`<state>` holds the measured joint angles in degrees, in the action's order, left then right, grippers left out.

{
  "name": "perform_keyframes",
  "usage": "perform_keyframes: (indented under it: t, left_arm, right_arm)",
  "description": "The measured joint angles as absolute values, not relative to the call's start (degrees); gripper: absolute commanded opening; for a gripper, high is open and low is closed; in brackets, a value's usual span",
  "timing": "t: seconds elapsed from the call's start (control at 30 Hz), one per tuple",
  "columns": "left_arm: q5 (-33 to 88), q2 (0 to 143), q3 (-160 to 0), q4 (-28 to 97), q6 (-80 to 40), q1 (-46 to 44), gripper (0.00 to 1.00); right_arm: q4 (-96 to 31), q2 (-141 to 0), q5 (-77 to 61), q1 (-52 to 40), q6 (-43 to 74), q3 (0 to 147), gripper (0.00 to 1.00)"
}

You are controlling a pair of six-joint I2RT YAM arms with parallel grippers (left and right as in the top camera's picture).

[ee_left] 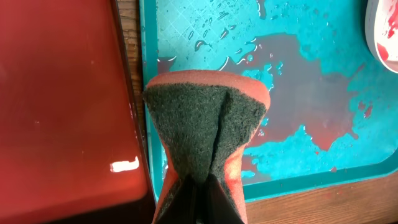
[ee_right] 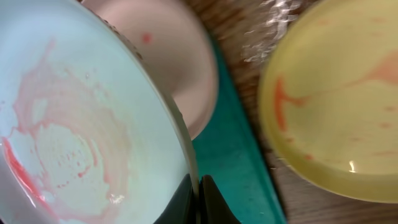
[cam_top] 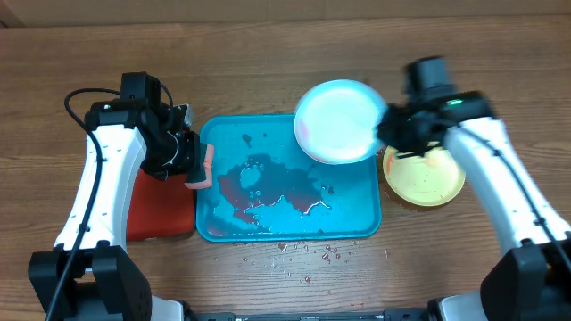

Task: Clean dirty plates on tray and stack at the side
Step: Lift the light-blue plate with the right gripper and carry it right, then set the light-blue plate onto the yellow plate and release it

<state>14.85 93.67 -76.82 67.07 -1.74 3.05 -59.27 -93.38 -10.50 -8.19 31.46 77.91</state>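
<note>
Right gripper (ee_right: 199,186): clamped shut on the rim of the pale aqua plate (ee_right: 74,124), one finger on each face.
Aqua plate position: tilted, over the far right corner of the tray (cam_top: 352,192), overhanging its far edge.
Aqua plate surface: wet, with thin pink sauce streaks and droplets; judged slippery.
Aqua plate handling: thin plastic, judged light and fairly stiff, not fragile. An edge pinch leaves it free to pivot, so a firm bite on the rim away from the wet smears looks best.
White plate (ee_right: 180,68): just behind the aqua plate, over the tray's right edge, with one red spot showing. Cannot tell whether it lies flat.
Yellow plate (cam_top: 426,178): on the counter (cam_top: 285,53) just right of the tray, faint red smears inside. Take by the raised rim.
Left gripper (ee_left: 199,193): closed on the sponge (ee_left: 205,118), which is soft and folded, dark scrub face outward.
Sponge position: at the tray's left rim, beside the red tray (ee_left: 62,93).
Tray floor: red sauce puddle (cam_top: 259,187) and water beads; likely slick for anything set down there.
</note>
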Motion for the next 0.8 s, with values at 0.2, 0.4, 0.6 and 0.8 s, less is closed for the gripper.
perform_keyframes:
  t: [0.2,0.4,0.6,0.8]
  left_arm:
    - [14.85,93.67,-76.82,67.05,-1.74,3.05,0.04]
    - [14.85,93.67,-76.82,67.05,-1.74,3.05,0.04]
    - [14.87,93.67,-76.82,67.07,-1.74,3.05,0.04]
    - [14.87,93.67,-76.82,67.05,-1.74,3.05,0.04]
  right_arm:
    - [-64.99,-93.38,-7.01,7.07,30.74,76.07,0.04]
    - [-59.99,-93.38,-2.92,16.10,30.15,67.66,0.04]
    - [-53.17,-93.38,-2.37,17.15,29.95,56.84,0.04]
    - [-51.07,-93.38,-2.50,17.15,29.93,54.74,0.28]
